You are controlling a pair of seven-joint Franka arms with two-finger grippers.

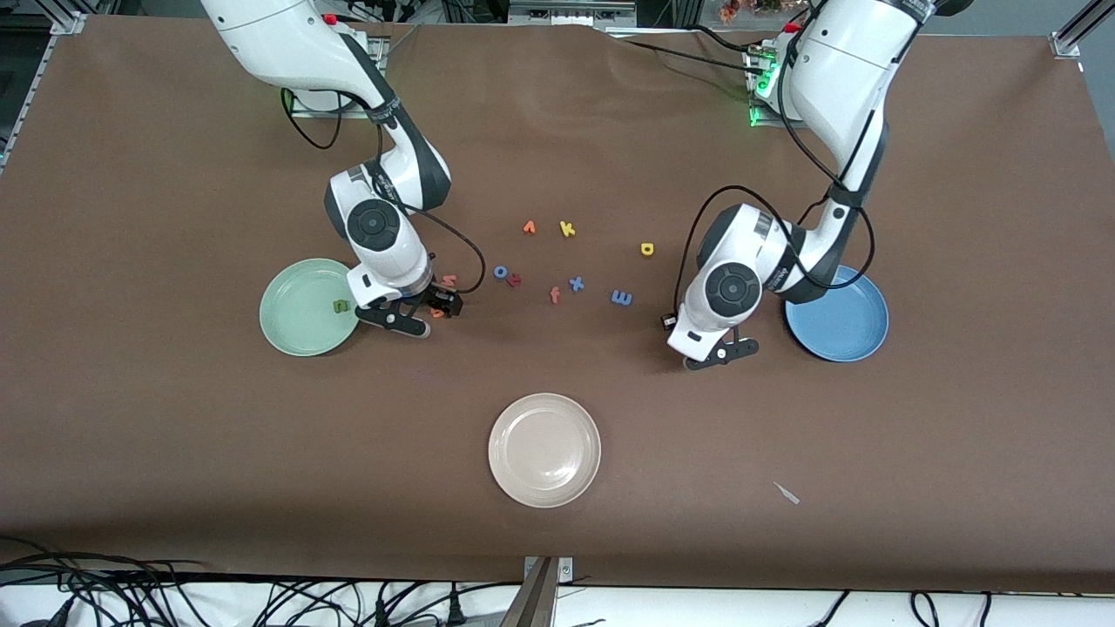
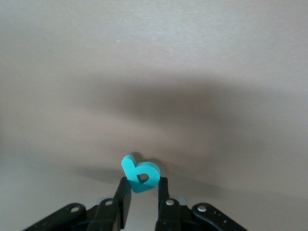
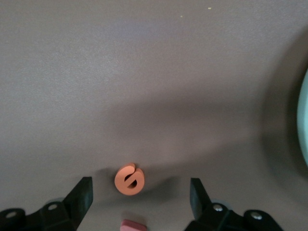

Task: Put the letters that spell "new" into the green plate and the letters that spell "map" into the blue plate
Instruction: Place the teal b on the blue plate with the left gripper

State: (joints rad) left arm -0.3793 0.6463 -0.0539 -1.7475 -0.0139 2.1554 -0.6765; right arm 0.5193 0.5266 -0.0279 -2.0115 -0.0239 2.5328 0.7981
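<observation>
The left gripper (image 2: 142, 197), over bare cloth beside the blue plate (image 1: 858, 335), pinches the teal "p" (image 2: 140, 176) between its jaws, most of the letter standing proud of the fingertips. Foam this small is probably featherlight and squashy, so a light grip across its side edges should do.

The right gripper (image 3: 139, 195), beside the green plate (image 1: 287, 331), has its jaws spread wide with the orange "e" (image 3: 129, 179) lying flat on the table between them; the salmon "w" (image 3: 133, 225) sits closer to the wrist. The dark green "n" (image 1: 340, 306) already rests in the green plate. No brand or label can be read.
</observation>
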